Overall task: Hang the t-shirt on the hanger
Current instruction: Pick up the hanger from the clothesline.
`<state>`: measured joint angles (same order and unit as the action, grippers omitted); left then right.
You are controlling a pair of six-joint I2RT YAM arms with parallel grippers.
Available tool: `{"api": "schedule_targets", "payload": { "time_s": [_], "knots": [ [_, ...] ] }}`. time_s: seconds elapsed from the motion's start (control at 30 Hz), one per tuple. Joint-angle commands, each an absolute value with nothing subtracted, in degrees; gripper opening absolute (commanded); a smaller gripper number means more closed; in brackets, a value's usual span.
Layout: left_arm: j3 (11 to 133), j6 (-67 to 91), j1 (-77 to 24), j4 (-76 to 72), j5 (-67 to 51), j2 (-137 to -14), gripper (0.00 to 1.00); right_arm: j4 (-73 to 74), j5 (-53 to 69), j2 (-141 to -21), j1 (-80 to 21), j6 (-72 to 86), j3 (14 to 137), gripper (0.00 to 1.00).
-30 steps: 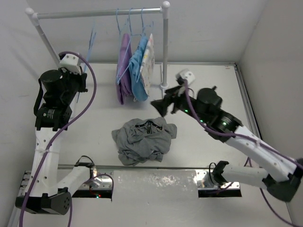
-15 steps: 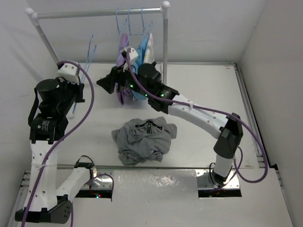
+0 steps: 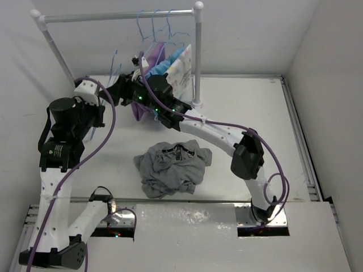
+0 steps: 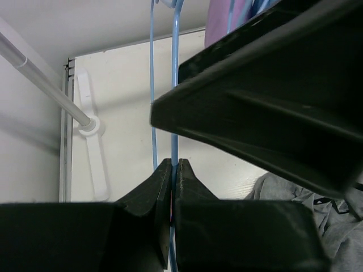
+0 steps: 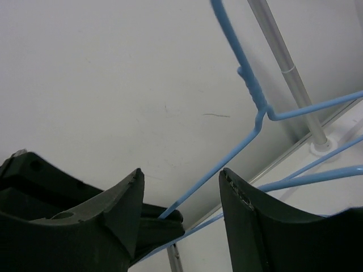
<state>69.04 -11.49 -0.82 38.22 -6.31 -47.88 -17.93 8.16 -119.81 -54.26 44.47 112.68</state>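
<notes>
On the white table (image 3: 255,113), under the grey metal clothes rail (image 3: 113,16) across the top of the overhead frame, the crumpled grey t-shirt (image 3: 173,167) lies at centre. Purple, blue and patterned white garments (image 3: 170,59) hang bunched at upper centre. The thin light-blue wire hanger (image 3: 115,63) stands at upper left, beside those garments. My left gripper (image 4: 172,170) is pinched tight on its wire, fingers together. My right gripper (image 5: 180,195) meets it there, jaws spread wide, the hanger's wire passing between them untouched.
</notes>
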Motion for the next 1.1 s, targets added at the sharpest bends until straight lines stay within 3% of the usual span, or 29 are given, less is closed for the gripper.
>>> {"api": "schedule_targets", "payload": {
  "time_s": [0.0, 0.17, 0.3, 0.33, 0.53, 0.57, 0.63, 0.67, 0.7, 0.73, 0.8, 0.97, 1.07],
  "knots": [
    [70.22, -10.46, -1.32, 35.42, -8.43, -47.02, 0.00, -20.39, 8.62, -121.55, -54.49, 48.24, 117.15, 0.54],
    [69.87, -10.63, -1.32, 35.77, -8.88, -46.93, 0.00, -19.69, 7.65, -123.31, -54.49, 48.52, 118.39, 0.49],
    [69.43, -10.81, -1.32, 36.21, -11.06, -47.02, 0.00, -19.95, 7.38, -124.36, -54.49, 49.92, 119.09, 0.16],
    [69.43, -10.98, -1.32, 36.47, -11.51, -47.11, 0.00, -19.78, 6.95, -124.45, -54.49, 50.36, 118.83, 0.03],
    [70.66, -15.02, -1.32, 39.98, -17.83, -47.37, 0.01, -18.90, 6.50, -123.14, -54.49, 50.36, 116.55, 0.00],
    [70.93, -15.81, -1.32, 41.56, -18.89, -47.29, 0.15, -18.90, 6.50, -122.70, -54.49, 50.27, 115.85, 0.00],
    [72.24, -18.18, -1.32, 43.41, -21.09, -47.29, 0.33, -18.98, 6.50, -121.47, -54.40, 50.01, 114.09, 0.00],
    [72.94, -20.02, -1.32, 45.51, -21.35, -47.29, 0.52, -18.98, 6.94, -121.12, -54.40, 49.92, 113.56, 0.00],
    [73.73, -21.00, -1.32, 46.57, -21.18, -47.29, 0.60, -18.64, 7.20, -120.85, -54.40, 49.75, 113.12, 0.00],
    [75.74, -21.88, -1.32, 47.89, -20.83, -47.20, 0.85, -18.28, 7.64, -120.50, -54.40, 49.57, 113.12, 0.00],
    [79.86, -25.21, -1.32, 52.19, -19.43, -47.20, 0.91, -16.80, 8.52, -120.15, -54.40, 48.96, 113.03, 0.00],
    [90.42, -30.93, -1.32, 63.08, -16.79, -47.11, 0.93, -15.21, 9.58, -119.01, -54.32, 47.55, 111.27, 0.00],
    [94.74, -35.57, -1.67, 63.38, -7.17, -47.20, 0.92, -14.68, 11.33, -119.00, -54.32, 47.90, 110.74, 0.00]
  ]
}}
